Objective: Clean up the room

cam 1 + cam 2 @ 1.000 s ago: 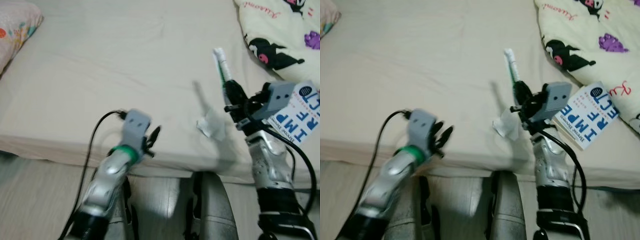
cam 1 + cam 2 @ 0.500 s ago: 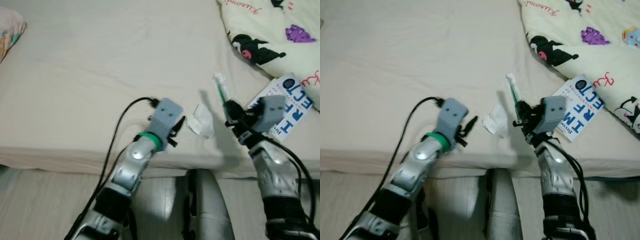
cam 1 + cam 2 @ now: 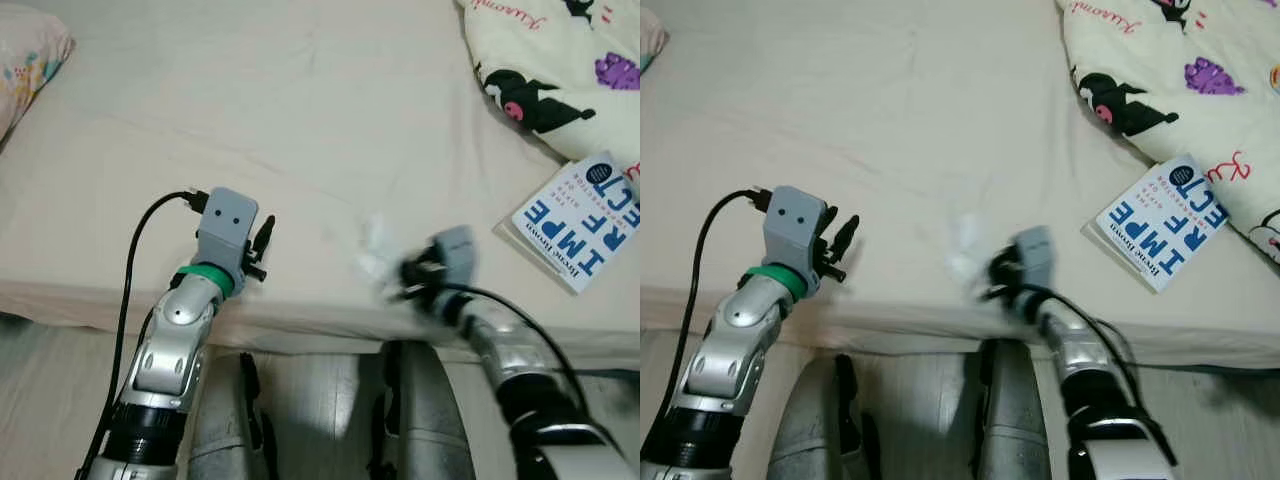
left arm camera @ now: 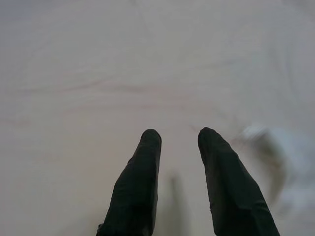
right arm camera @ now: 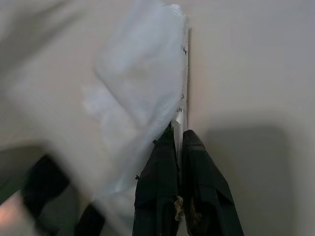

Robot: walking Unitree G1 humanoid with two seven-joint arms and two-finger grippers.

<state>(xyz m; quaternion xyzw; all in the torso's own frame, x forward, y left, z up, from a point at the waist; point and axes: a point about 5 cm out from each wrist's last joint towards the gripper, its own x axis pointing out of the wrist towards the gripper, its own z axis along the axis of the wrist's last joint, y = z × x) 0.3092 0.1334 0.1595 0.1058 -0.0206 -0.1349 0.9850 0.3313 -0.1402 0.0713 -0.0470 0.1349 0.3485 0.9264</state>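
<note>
A slim white and green printed packet is pinched in my right gripper, whose fingers are shut on it. That gripper is blurred and hovers low over the front edge of the beige bed, with a loose white tissue just left of it. My left gripper stands open over the sheet near the same edge, further left, with nothing between its fingers. The tissue appears as a white blur beside them.
A blue and white book lies on the bed at the right, beside a cream cartoon-print blanket. A floral pillow sits at the far left. Pale wood floor runs below the bed edge.
My right gripper has swung left and down toward the bed edge with the packet in it. My left gripper has drawn back to the left. The camera has also shifted.
</note>
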